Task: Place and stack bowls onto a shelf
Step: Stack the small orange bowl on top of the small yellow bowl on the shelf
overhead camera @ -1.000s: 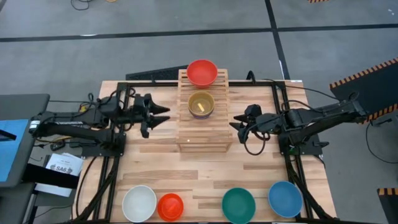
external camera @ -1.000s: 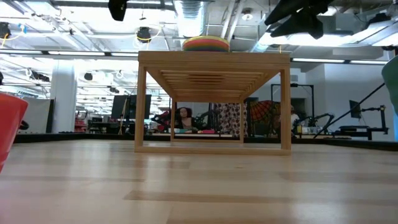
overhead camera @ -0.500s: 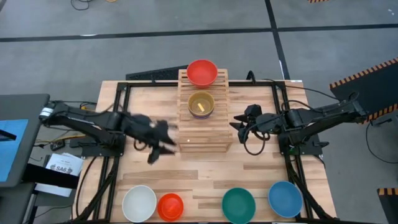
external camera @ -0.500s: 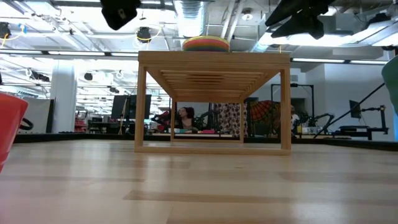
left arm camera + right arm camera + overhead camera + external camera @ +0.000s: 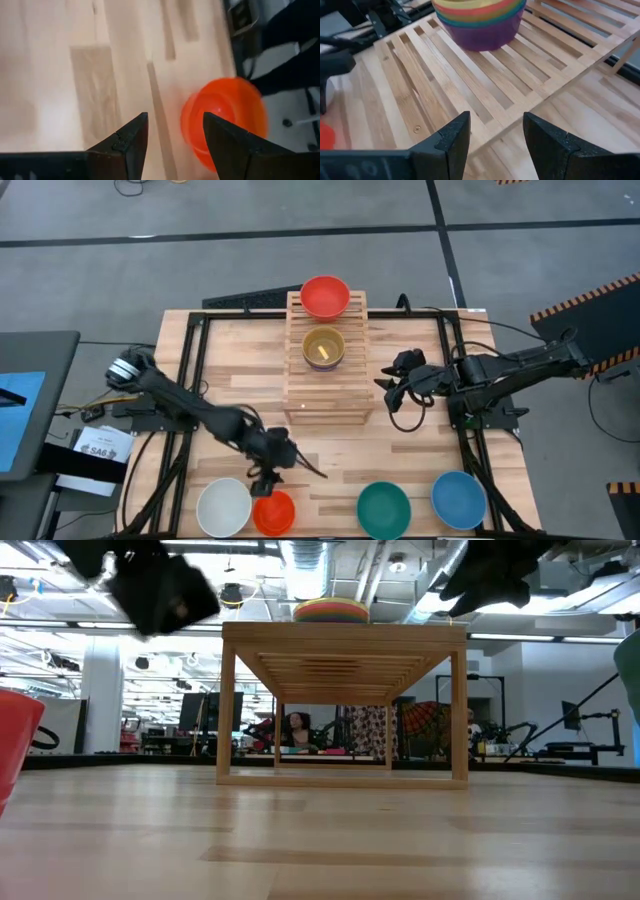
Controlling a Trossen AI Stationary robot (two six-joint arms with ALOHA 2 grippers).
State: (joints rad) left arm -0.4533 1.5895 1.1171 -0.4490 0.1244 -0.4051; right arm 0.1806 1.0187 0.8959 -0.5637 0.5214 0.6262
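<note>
Left wrist view: the left hand (image 5: 172, 137), fingers apart and holding nothing, nears the small orange bowl (image 5: 225, 120); a fast descent could knock it off the surface (image 5: 90, 75).

A red bowl and a stack of bowls (image 5: 324, 323) sit on the shelf (image 5: 327, 395); four bowls (image 5: 341, 508) line the table's (image 5: 420, 445) near edge.

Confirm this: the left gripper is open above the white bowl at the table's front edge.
Not the white bowl. The open left gripper is over the small orange bowl beside it, as the left wrist view shows between the fingers; the high view agrees.
</note>
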